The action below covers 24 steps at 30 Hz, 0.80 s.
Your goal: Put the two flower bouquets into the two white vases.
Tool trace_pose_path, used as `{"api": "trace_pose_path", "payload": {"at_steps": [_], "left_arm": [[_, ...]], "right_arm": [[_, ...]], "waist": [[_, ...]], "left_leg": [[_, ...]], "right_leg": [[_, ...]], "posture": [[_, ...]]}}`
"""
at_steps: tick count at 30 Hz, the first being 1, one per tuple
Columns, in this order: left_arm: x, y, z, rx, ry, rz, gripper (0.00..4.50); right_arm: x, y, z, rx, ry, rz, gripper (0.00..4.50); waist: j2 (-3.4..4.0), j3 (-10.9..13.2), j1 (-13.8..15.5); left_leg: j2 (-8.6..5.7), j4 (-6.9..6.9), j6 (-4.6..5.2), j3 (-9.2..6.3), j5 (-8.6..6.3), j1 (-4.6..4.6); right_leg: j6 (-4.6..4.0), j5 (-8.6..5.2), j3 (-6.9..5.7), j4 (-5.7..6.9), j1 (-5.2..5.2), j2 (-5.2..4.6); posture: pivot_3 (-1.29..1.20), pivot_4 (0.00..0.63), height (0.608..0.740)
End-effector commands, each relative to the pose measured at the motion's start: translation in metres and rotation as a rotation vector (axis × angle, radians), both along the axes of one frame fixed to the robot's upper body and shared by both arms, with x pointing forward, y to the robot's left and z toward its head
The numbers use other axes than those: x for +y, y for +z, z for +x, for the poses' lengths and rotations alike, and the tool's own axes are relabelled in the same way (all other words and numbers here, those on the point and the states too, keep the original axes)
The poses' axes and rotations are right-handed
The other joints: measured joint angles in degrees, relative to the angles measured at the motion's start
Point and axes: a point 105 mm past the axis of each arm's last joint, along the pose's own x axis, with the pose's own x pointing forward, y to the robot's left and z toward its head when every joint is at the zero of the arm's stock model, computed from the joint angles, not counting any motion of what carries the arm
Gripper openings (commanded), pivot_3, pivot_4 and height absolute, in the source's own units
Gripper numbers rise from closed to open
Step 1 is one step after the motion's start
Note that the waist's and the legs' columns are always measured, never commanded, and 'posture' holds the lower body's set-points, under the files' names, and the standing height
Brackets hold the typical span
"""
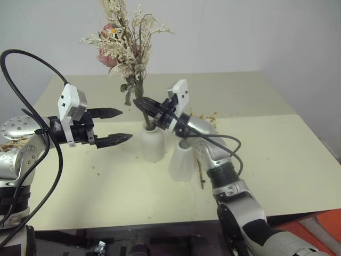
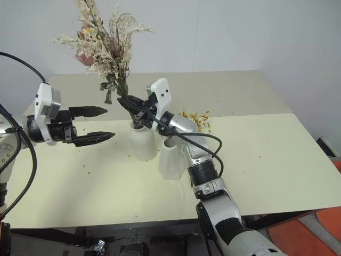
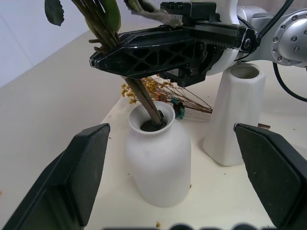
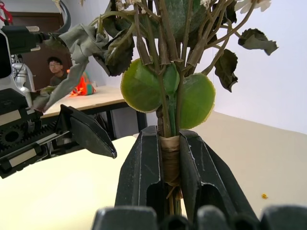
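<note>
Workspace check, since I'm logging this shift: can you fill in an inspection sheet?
Surface: cream table, scattered petal crumbs.
Job's things: pink rose bouquet, stems in the rounded vase; cone vase empty; yellow bouquet lying behind the vases.
Clutter: nothing seen beyond the crumbs.
Grippers: right gripper shut on the pink bouquet's stems; left gripper open, beside the rounded vase.
Cables: black cable looping over the left arm.
Surroundings: white wall; seated person.

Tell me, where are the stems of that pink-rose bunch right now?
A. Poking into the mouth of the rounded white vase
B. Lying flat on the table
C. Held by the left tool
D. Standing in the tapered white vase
A: the right tool pinches the pink-rose bunch, whose stems enter the mouth of the rounded vase; the tapered vase stands empty.
</note>
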Motion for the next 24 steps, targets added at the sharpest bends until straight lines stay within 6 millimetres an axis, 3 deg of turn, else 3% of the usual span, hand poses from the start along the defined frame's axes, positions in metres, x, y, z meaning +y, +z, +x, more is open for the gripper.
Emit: {"api": "trace_pose_path", "payload": {"at_steps": [1,4,16,24], "left_arm": [[-0.002,0.011,-0.005,-0.051,-0.011,0.003,4.5],[-0.001,0.011,-0.005,-0.051,-0.011,0.003,4.5],[0.0,0.01,-0.004,-0.046,-0.01,0.003,4.5],[-0.002,0.008,0.002,-0.039,-0.019,-0.002,4.5]], "right_arm": [[0.001,0.006,-0.001,-0.025,-0.002,0.013,0.27],[0.001,0.006,-0.001,-0.023,-0.001,0.018,0.27],[-0.006,0.014,-0.004,-0.049,-0.01,0.041,4.37],[-0.017,0.01,-0.004,-0.044,-0.038,0.031,4.44]], "waist": [[-0.01,0.0,0.0],[-0.02,0.0,0.0],[-0.02,0.0,0.0],[-0.02,0.0,0.0]], "left_leg": [[0.0,0.0,0.0,0.0,0.0,0.0],[0.0,0.0,0.0,0.0,0.0,0.03],[0.0,0.0,0.0,0.0,0.0,0.04],[0.0,0.0,0.0,0.0,0.0,0.02]], "right_leg": [[0.0,0.0,0.0,0.0,0.0,0.0],[0.0,0.0,0.0,0.01,0.02,0.0],[0.0,-0.01,0.0,0.02,0.02,0.0],[0.0,-0.01,0.0,0.01,0.02,0.0]], "posture": [[0.0,0.15,0.74],[0.0,0.15,0.74],[0.0,0.15,0.74],[0.0,0.15,0.74]]}}
